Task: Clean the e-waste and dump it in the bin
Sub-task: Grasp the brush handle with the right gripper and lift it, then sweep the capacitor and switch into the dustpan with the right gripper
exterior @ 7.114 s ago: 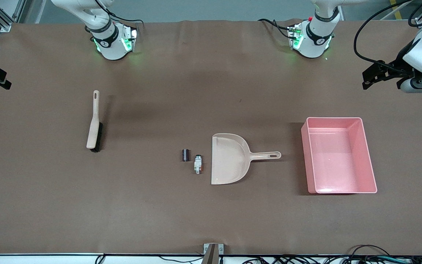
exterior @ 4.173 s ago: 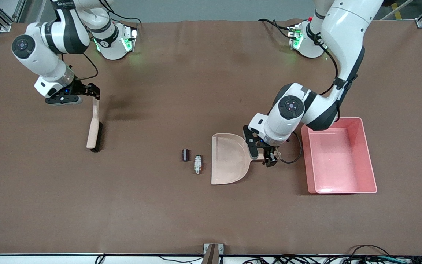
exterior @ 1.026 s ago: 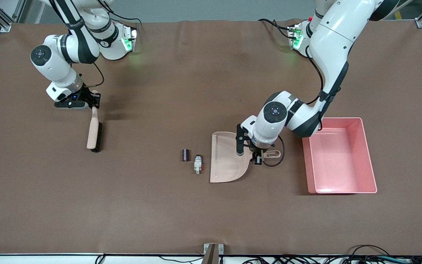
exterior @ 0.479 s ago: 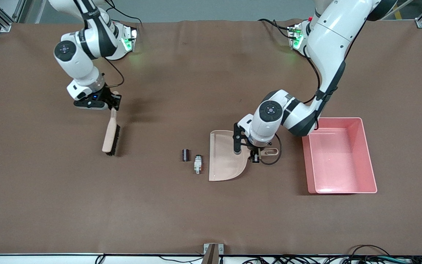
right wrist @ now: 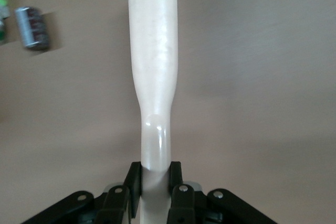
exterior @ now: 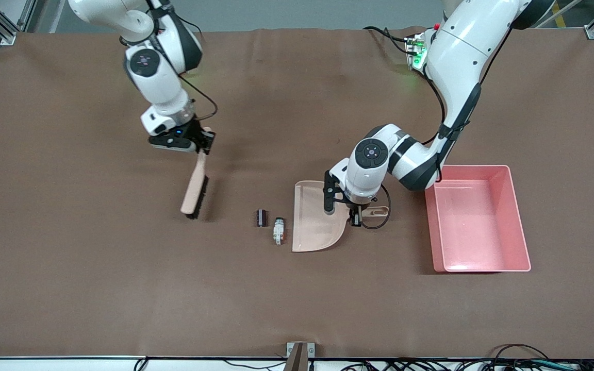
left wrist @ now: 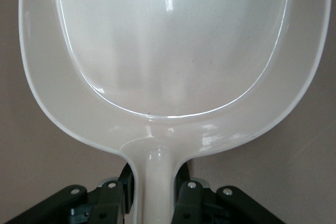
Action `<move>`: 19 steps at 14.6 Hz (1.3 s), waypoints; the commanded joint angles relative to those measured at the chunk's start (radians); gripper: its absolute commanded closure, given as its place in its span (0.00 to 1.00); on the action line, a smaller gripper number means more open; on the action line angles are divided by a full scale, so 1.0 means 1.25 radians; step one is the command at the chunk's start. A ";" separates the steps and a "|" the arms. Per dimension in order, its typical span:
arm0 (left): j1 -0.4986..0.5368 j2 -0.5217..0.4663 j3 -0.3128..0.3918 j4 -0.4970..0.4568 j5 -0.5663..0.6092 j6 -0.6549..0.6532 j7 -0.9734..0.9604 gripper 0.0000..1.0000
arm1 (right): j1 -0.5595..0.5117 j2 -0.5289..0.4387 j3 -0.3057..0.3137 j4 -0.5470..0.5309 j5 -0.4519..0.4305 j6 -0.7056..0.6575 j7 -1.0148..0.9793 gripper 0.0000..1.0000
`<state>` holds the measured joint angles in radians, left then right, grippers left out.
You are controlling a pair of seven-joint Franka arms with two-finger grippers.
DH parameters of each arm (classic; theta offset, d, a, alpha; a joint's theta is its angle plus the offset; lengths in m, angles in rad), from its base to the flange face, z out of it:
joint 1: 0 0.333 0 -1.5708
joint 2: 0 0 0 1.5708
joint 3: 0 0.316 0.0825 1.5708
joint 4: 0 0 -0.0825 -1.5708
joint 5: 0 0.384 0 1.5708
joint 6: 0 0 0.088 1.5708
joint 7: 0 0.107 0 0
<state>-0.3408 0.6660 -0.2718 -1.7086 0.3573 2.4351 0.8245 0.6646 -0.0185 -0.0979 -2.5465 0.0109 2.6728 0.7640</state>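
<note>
The right claw [exterior: 205, 144] is shut tight on the brush [exterior: 195, 186] handle, and the brush hangs tilted with its bristles low over the table [exterior: 70, 268], near the e-waste but not touching it. Next come the 2 bits of e-waste: the dark part [exterior: 261, 218], then the white part [exterior: 278, 230] just beside it, a bit nearer the front camera. Both lie on the table between brush and dustpan [exterior: 312, 221].

The left claw [exterior: 355, 215] is clamped on the dustpan handle (the wrist view shows a finger on each side of it). The pan's open lip sits just beside the white part.

To do this step well, I think: set the bristles down on the brush's side of the dark part, then sweep slow & straight toward the pan, so both bits go in. Keep the pan lip flat on the table, or the bits may slip under. The dark part is round, so it may roll away if hit fast.

Last is the bin [exterior: 477, 219], standing toward the left arm's end, near the pan handle. Nothing lies between brush & bits. The left arm itself leans over the bin's corner, so lifting the pan will need care there.
</note>
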 commanded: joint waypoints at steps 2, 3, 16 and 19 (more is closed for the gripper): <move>-0.006 0.016 0.003 0.019 0.017 -0.016 -0.029 0.86 | 0.081 0.168 -0.006 0.176 0.042 -0.005 0.073 1.00; -0.008 0.016 0.004 0.021 0.017 -0.015 -0.041 0.86 | 0.088 0.201 -0.006 0.208 0.042 -0.005 0.075 1.00; -0.011 0.022 0.004 0.025 0.018 -0.015 -0.045 0.86 | 0.147 0.415 -0.005 0.476 0.043 -0.080 0.096 1.00; -0.015 0.023 0.004 0.026 0.018 -0.015 -0.045 0.86 | 0.158 0.447 -0.003 0.531 0.044 -0.095 0.097 1.00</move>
<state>-0.3435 0.6676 -0.2717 -1.7073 0.3585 2.4301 0.7883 0.8443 0.4964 -0.0982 -1.9501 0.0561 2.5717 0.8714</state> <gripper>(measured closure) 0.661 0.736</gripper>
